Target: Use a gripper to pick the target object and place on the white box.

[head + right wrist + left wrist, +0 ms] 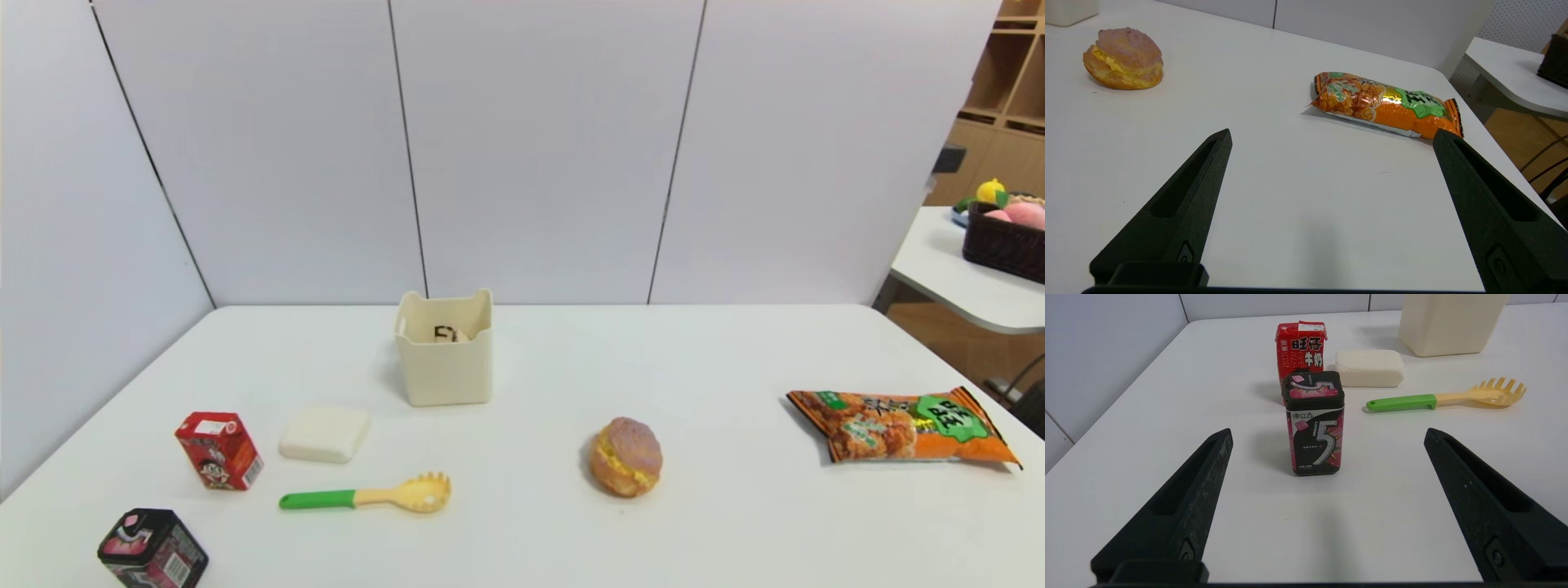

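The white box (445,371) stands at the back middle of the table, and shows too in the left wrist view (1447,326). Inside it, just over the rim, a small piece of the target object (451,333) shows, dark on cream. Neither arm appears in the head view. My left gripper (1327,433) hovers open and empty low over the table's front left, facing a gum tin (1314,424). My right gripper (1332,132) hovers open and empty over bare table at the front right, short of a snack bag (1388,104).
On the left are a red milk carton (219,449), a flat white block (324,434), a green-handled pasta spoon (367,496) and the gum tin (153,549). A cream puff (626,456) lies mid-table, the snack bag (902,426) at right. A side table with a basket (1004,237) stands far right.
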Available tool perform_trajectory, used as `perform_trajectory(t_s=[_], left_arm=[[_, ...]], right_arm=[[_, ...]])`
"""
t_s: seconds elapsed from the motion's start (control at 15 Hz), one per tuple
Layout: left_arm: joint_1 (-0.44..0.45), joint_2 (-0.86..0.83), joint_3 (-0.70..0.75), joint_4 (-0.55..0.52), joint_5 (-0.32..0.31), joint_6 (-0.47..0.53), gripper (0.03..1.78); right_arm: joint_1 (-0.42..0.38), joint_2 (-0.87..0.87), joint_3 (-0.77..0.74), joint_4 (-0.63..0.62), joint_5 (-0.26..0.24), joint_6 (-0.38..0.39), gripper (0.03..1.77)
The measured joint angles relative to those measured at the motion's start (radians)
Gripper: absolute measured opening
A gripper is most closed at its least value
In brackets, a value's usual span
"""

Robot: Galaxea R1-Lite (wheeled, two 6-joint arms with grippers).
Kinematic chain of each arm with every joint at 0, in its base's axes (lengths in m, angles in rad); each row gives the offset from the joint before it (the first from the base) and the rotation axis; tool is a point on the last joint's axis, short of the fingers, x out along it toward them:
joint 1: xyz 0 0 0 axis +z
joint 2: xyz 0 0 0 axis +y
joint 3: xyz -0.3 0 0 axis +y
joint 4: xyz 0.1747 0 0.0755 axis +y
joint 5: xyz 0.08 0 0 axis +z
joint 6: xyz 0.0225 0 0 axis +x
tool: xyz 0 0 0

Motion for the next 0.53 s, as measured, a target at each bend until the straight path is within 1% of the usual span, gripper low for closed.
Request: perform_trajectory(t_s=[0.2,0.33,0.53], left_arm=[[0.000,0.000,0.000,0.000,0.000,0.000,1.69],[0.000,0.000,0.000,0.000,0.000,0.000,1.69],[0.000,0.000,0.000,0.000,0.000,0.000,1.69]], right_arm=[[0.000,-0.016,0.007,0.008,0.001,0.015,1.69],[0.000,-0.018,0.011,0.006,0.001,0.073,1.69],[0.000,-0.019,0.014,0.001,0.001,0.085,1.69]])
